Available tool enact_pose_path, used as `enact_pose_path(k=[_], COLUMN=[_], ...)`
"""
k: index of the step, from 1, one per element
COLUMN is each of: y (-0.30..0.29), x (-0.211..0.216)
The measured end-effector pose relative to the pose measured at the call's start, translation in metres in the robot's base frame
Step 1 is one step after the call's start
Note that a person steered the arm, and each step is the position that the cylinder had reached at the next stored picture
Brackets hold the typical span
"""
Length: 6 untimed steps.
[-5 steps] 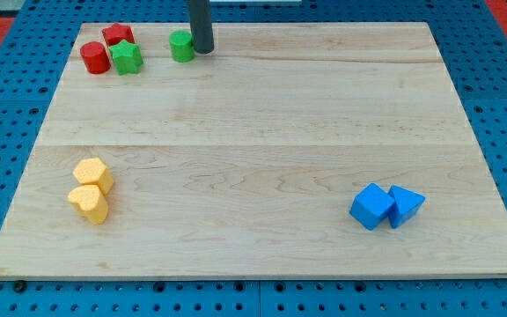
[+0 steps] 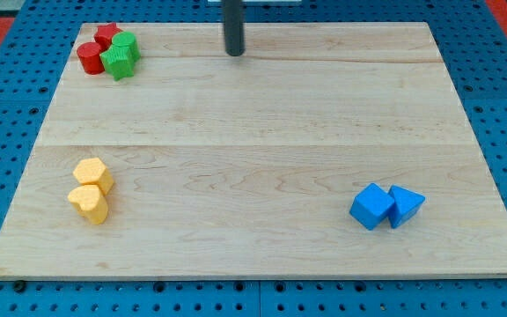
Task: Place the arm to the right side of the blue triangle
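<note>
Sitting top-centre: my tip [image 2: 234, 54] | blue triangle [image 2: 406, 204] far lower-right

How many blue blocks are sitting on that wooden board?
2, both near the view's bottom right, touching each other: a blue cube and, on its right, the blue triangle. None seems hidden. My tip is far away, near the view's top.

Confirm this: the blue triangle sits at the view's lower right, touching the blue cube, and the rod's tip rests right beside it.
Not quite. The camera view shows my tip near the top edge, far from the blue triangle block. The triangle does touch the blue cube block at the lower right.
</note>
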State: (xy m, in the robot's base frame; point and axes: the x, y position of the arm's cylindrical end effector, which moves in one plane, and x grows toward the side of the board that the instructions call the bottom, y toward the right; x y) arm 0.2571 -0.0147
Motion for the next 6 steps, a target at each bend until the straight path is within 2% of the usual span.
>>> enact_pose_path(k=[1, 2, 4, 6], y=[0.037, 0.103, 0.233, 0.288], x=[0.017, 0.049, 0.132, 0.273])
